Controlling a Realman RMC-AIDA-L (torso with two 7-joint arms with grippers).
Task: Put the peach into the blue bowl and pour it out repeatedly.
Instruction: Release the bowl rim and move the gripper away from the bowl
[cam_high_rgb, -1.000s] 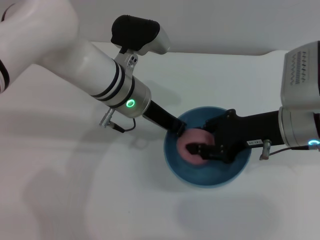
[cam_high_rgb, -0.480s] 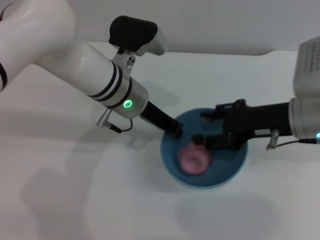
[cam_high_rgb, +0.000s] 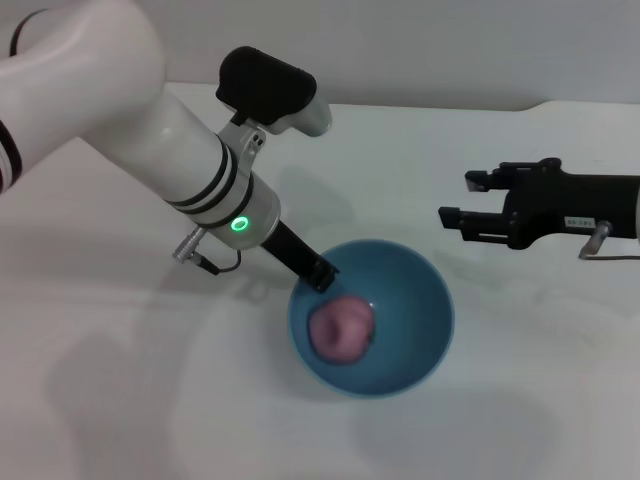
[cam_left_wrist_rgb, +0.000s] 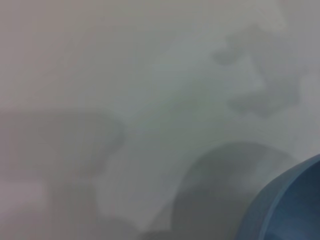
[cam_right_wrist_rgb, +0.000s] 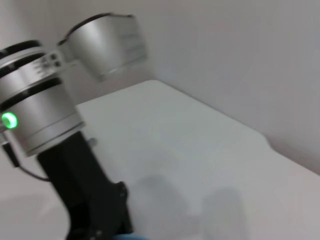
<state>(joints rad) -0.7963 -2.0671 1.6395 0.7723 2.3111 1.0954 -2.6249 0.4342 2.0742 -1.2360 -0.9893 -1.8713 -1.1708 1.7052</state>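
Observation:
The pink peach (cam_high_rgb: 341, 329) lies inside the blue bowl (cam_high_rgb: 415, 310) in the middle of the white table in the head view. My left gripper (cam_high_rgb: 322, 277) is shut on the bowl's far-left rim and holds it. A piece of the bowl's rim (cam_left_wrist_rgb: 295, 200) shows in the left wrist view. My right gripper (cam_high_rgb: 455, 200) is open and empty, apart from the bowl, up and to its right above the table.
The white table (cam_high_rgb: 150, 400) spreads around the bowl, with a pale wall behind it. The left arm's wrist (cam_right_wrist_rgb: 40, 115) shows in the right wrist view. The table's far right corner (cam_high_rgb: 560, 105) is rounded.
My right gripper has let go of the peach, opened and pulled back to the right out of the bowl. The bowl has shifted left with my left gripper and the peach rests in it.

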